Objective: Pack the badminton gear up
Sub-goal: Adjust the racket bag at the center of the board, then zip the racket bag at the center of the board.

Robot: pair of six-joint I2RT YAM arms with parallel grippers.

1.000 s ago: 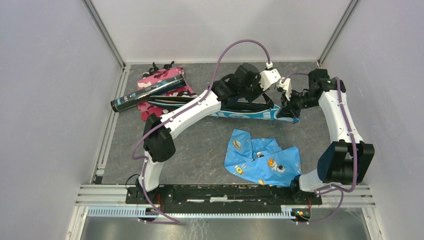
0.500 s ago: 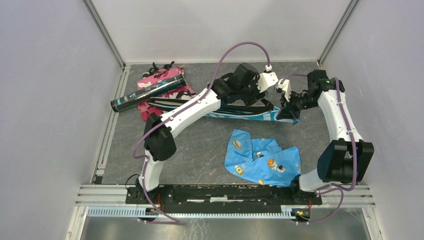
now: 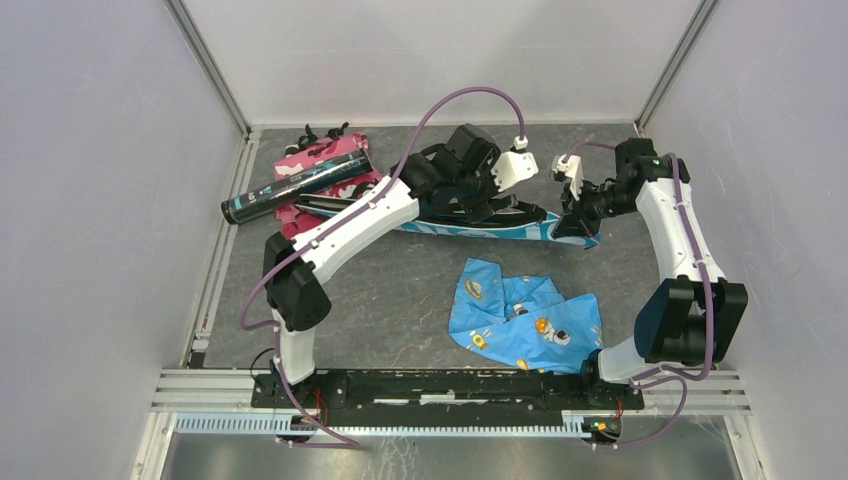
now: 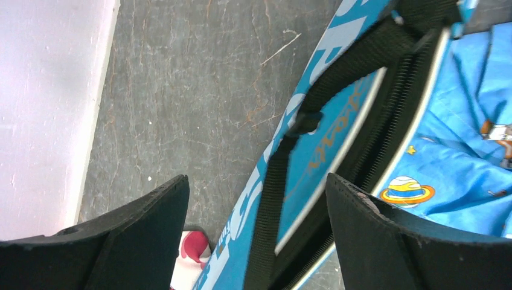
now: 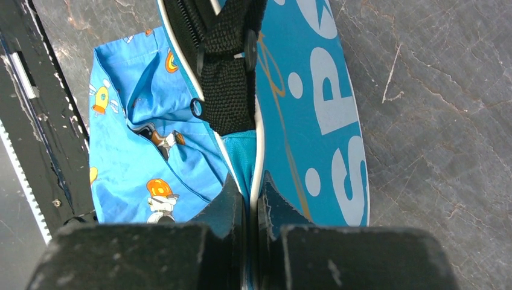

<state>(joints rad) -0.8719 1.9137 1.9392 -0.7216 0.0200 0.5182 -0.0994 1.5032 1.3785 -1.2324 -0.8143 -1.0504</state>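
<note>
We find the blue "SPORT" cover (image 3: 500, 232) stretched left to right across the far half of the table (image 3: 400, 290). A black strap (image 4: 272, 199) and a zipper (image 4: 386, 115) run along it. Neither wrist view lets us look inside, so we cannot tell what the cover holds or whether the zipper is undone.

The right gripper (image 5: 252, 196) is clenched on the white piping at the cover's right end, with the edge pinched between its pressed-together fingers. The left gripper (image 4: 256, 181) hangs over the middle of the cover with its fingers (image 4: 139, 235) spread wide, grasping nothing. The strap and cover pass between them, and we cannot tell whether they touch.

The black tube (image 3: 295, 188) lies on its side at the far left, resting across the pink camouflage bag (image 3: 320, 158), well apart from both grippers. What is in the tube is hidden from us, and so is what is in the bag. The cover's dark, white-edged left end, beside the bag, is partly hidden by the left arm.

The blue cartoon-print cloth (image 3: 525, 320) lies crumpled near the cover, between it and the arm bases. From the wrist cameras we see it showing past the cover's edge
</note>
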